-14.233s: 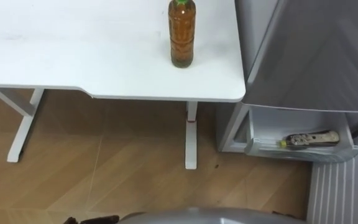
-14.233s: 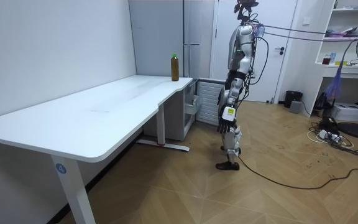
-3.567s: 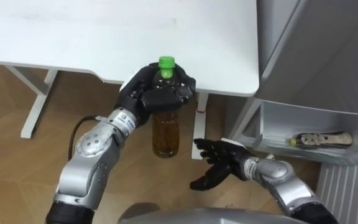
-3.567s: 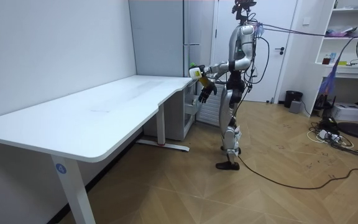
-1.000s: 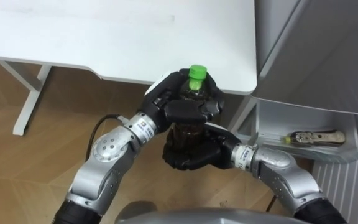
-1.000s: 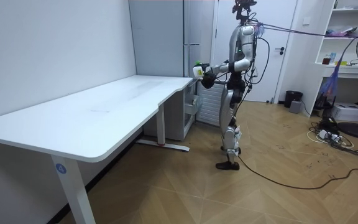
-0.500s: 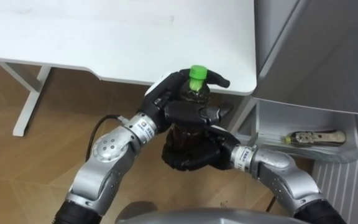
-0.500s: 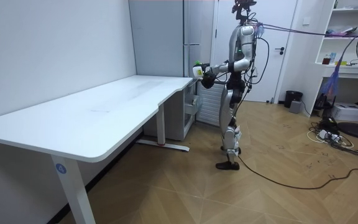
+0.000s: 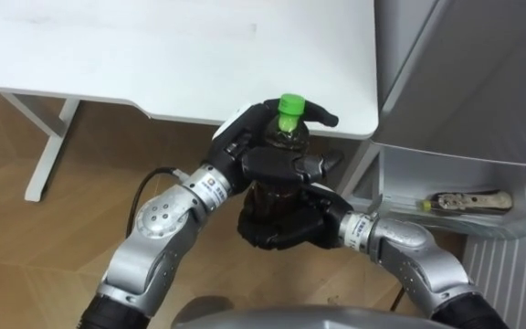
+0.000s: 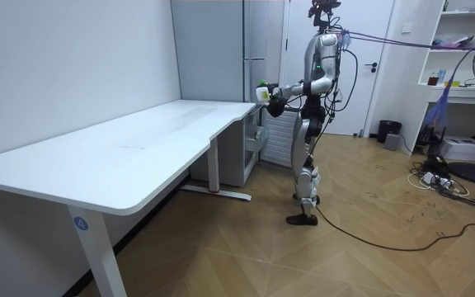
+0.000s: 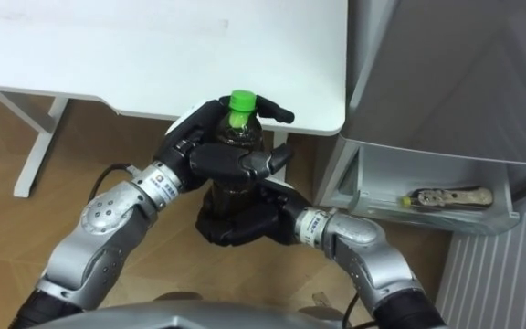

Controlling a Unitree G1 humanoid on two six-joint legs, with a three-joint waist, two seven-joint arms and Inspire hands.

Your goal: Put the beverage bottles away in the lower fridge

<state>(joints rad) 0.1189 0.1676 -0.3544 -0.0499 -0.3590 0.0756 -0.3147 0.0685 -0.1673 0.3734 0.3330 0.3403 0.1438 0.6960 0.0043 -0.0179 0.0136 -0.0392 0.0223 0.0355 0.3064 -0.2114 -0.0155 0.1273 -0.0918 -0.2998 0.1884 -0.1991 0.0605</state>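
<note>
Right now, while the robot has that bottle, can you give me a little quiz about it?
1. True or false: just one hand holds the bottle.
2. What colour is the cap? A red, B green, C blue.
3. Fill in: the hand gripping the bottle lower down is the robot's ____ hand.

Key:
1. False: the left hand grips near the top and the right hand wraps round the lower part.
2. B
3. right
</note>
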